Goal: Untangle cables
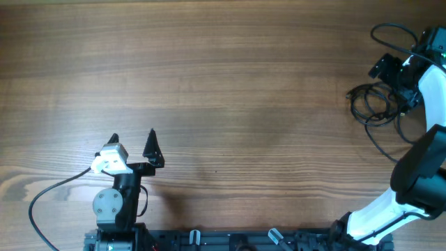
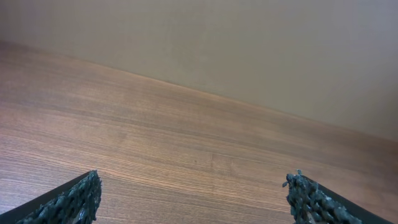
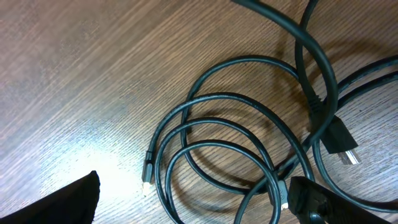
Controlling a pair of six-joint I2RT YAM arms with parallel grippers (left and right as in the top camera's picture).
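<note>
The right gripper (image 3: 196, 200) hangs spread wide just above the cables (image 3: 230, 140), its two dark fingertips on either side of the loops with nothing clasped between them. Beneath it the thin black cords lie as overlapping rings on the wooden table (image 1: 223, 70). One small plug end (image 3: 148, 171) points out at the left of the rings, and a chunkier plug (image 3: 341, 142) with metal prongs lies to the right. From overhead the tangle sits at the table's right side, with loose strands looping out around it. The left gripper (image 1: 133, 137) is well apart near the front left, its jaws wide and holding nothing above the wood.
</note>
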